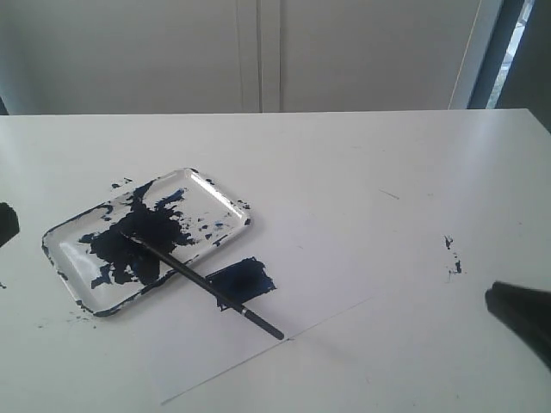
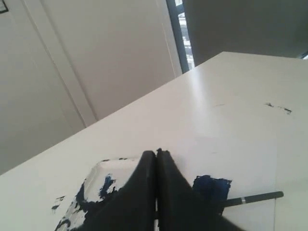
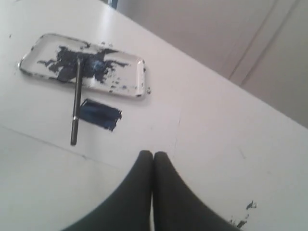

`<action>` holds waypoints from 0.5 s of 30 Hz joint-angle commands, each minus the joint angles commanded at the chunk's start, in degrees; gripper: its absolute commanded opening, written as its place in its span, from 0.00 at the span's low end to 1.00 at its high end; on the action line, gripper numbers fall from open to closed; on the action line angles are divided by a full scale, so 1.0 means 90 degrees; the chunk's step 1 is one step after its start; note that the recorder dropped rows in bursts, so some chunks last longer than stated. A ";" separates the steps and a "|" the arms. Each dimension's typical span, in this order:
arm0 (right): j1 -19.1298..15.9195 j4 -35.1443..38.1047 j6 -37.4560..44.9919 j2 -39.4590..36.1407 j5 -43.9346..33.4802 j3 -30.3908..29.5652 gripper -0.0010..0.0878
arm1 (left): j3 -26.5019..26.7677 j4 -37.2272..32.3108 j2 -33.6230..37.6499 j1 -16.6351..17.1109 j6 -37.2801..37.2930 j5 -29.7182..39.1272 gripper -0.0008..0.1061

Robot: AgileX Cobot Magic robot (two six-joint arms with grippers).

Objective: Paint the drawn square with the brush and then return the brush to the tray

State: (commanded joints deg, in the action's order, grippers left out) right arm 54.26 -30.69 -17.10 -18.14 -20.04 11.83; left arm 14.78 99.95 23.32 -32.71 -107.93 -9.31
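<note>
Two pincers show, and both have their fingers pressed together with nothing between them. The left pincer (image 2: 156, 153) hangs over the table (image 1: 362, 163) near its left edge, to the left of the tray (image 1: 207, 196). The right pincer (image 3: 153, 154) is held well apart from the tray, toward the table's right edge. In the exterior view each appears only as a dark shape at the side of the picture.

The tray sits on the left half of the table, turned at an angle to the table's edges, its white floor smeared with a large dark paint blotch (image 1: 129, 245). The brush (image 1: 202, 280) lies slanted, with its tip in the blotch. Its handle passes over the tray's rim on the side away from the table's far edge, and the free end rests outside the tray. The painted square (image 1: 250, 277), filled dark blue, lies just beside that rim, and the handle crosses one side of it. A few dark paint specks (image 1: 452, 254) mark the table toward its right edge.
</note>
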 joint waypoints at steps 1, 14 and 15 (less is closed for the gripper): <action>0.0000 0.0000 0.0000 0.0000 0.0022 0.0012 0.01 | 0.0000 0.0000 0.0000 0.0000 0.0000 -0.0014 0.01; 0.0000 0.0039 -0.0014 0.0000 0.0717 0.0013 0.01 | 0.0000 0.0000 0.0000 0.0000 0.0000 -0.0014 0.01; 0.0000 0.0039 -0.0014 0.0000 0.0717 0.0013 0.01 | 0.0000 0.0000 0.0000 0.0000 0.0000 -0.0014 0.01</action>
State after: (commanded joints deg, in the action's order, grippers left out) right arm 54.26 -30.34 -17.22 -18.14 -13.59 11.94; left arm 14.78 99.95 23.32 -32.71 -107.93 -9.43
